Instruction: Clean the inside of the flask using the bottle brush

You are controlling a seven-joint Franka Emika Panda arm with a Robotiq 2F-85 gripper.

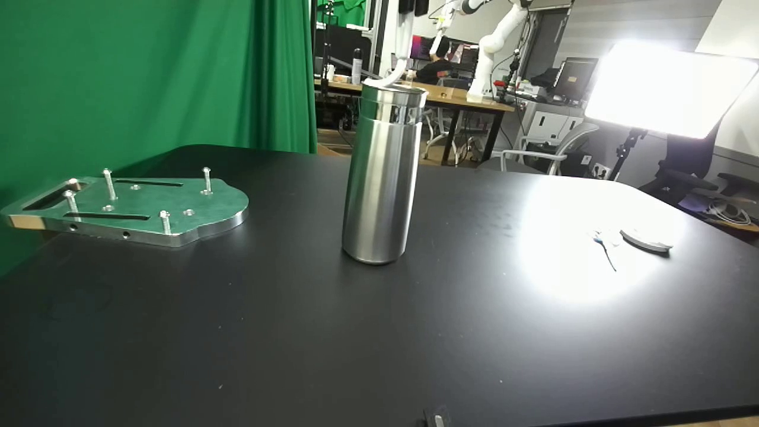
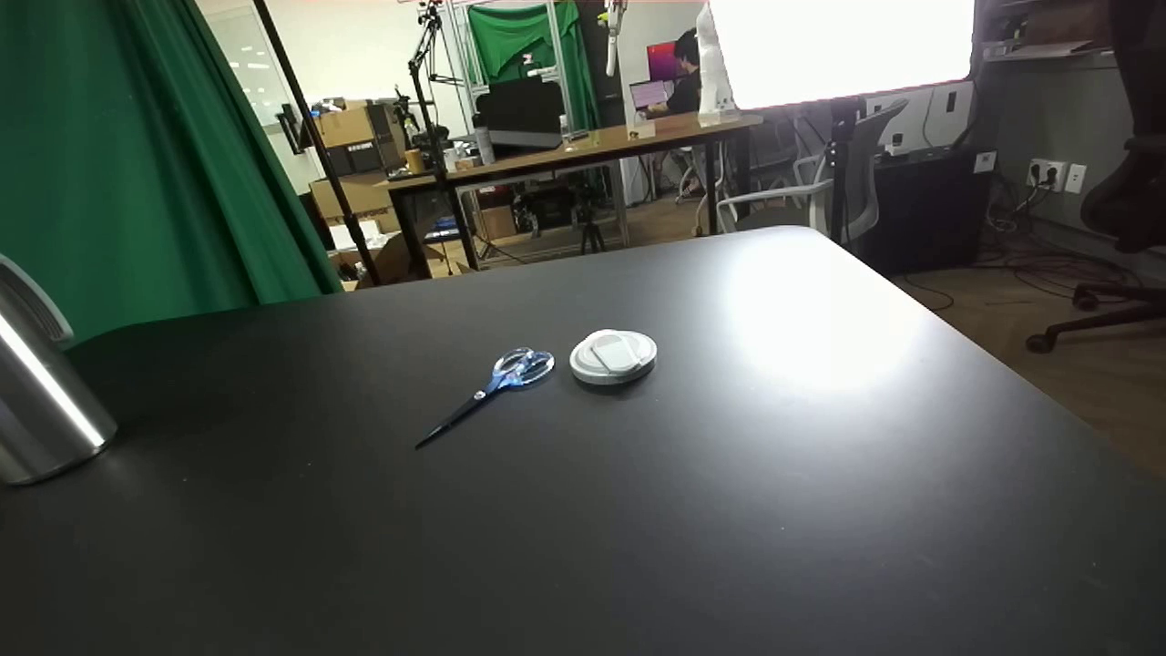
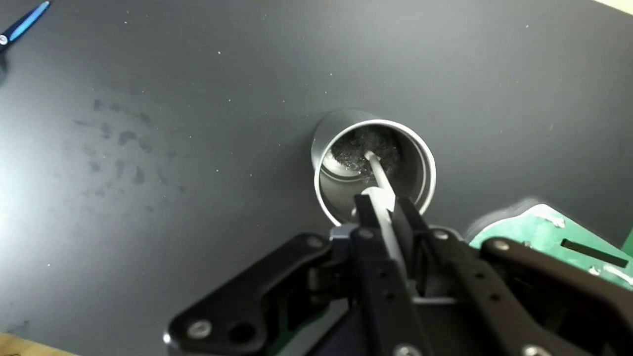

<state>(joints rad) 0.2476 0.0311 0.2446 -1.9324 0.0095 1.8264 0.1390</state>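
Steel flask (image 1: 382, 190) stands on the black tabletop (image 1: 332, 344), the pincer (image 3: 386, 206) above it grips the white brush (image 3: 380, 174), and that brush reaches right down through the open top!

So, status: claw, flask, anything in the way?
Claw shut on bottle brush. Flask upright, brush in its mouth. Pegged plate and scissors apart, seemingly not obstructing.

no legible text, labels, brands or numbers, print on a background cardboard box (image 2: 360, 196) too small to read
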